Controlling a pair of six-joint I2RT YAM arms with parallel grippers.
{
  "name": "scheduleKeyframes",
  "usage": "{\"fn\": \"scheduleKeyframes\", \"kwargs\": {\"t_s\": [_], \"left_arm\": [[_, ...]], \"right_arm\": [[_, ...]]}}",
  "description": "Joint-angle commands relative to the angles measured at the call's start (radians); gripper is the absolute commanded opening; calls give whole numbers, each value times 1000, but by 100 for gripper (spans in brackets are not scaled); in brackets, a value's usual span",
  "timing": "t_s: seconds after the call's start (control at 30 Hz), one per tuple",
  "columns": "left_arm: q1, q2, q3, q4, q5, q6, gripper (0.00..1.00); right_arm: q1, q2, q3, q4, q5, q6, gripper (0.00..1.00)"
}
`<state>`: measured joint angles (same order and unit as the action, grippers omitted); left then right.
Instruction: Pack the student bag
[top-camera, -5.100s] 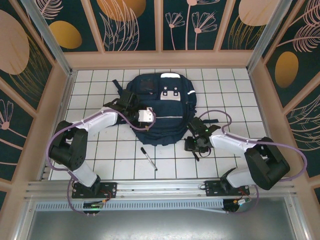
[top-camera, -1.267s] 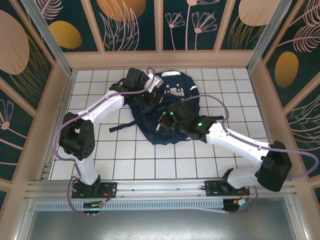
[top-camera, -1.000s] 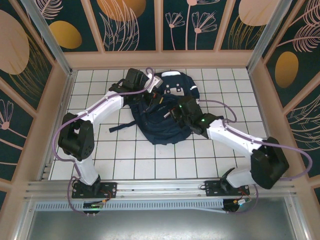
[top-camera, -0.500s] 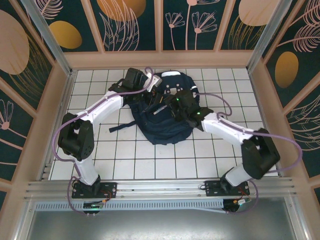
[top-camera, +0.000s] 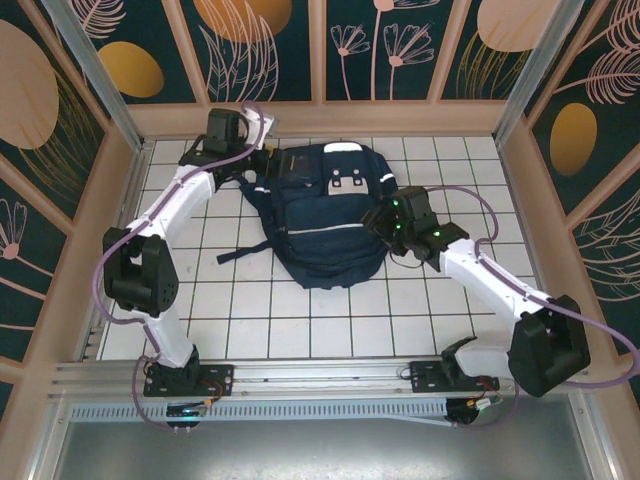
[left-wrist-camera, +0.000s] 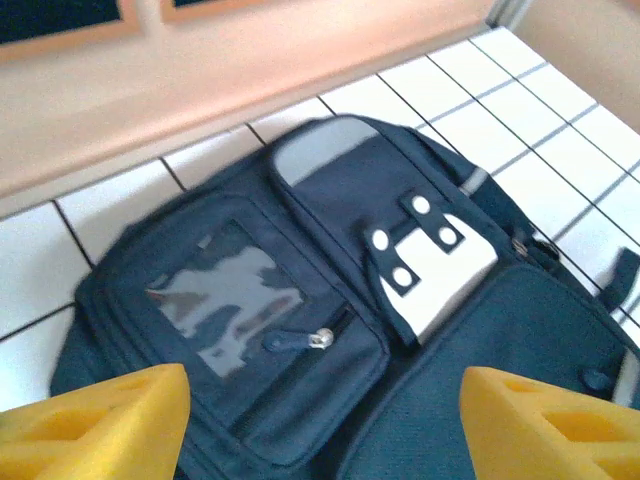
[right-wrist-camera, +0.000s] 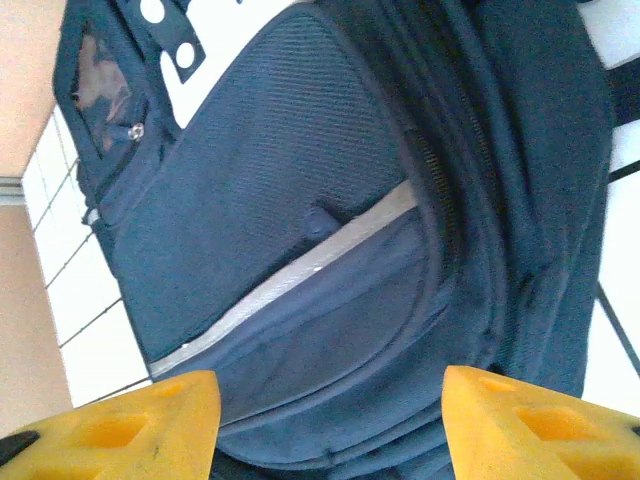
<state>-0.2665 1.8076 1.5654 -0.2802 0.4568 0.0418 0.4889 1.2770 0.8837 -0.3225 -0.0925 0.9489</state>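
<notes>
Left gripper (top-camera: 262, 158) hung with jaws spread wide and nothing between them, over the top-left corner of the student bag (top-camera: 322, 225); the bag spread rightward and toward the bases from it. Right gripper (top-camera: 380, 222) was also spread and empty at the bag's right edge, with the bag to its left. Bag lay flat, long axis running from far wall to bases, top end far. Both were close; the left looked nearer the top pocket's zip pull (left-wrist-camera: 322, 339), just ahead of it.
</notes>
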Motion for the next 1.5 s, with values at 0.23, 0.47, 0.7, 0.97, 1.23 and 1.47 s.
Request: {"fn": "scheduleKeyframes", "kwargs": {"t_s": [0.23,0.47,0.7,0.97,1.23,1.47], "left_arm": [[-129,282,-1,19,-141,136,51],[-167,322,-104,-44,-156,59,42],[-225,52,-491,-7,96,-12,41],[-290,-259,-536,-32,41,74,45],[-314,-251,-492,44,127,631,50],[-405,-101,-457,26,90,926,59]], "right_arm": [[-46,233,29,141,-70,-190,56],[-166,345,117,152,-175,-466,26],[-303,481,221,201,-340,-584,25],[-332,510,363,71,-201,-548,49],[-327,154,93,-114,-263,-493,58],[-180,-108,-129,-165,-391,-349,58]]}}
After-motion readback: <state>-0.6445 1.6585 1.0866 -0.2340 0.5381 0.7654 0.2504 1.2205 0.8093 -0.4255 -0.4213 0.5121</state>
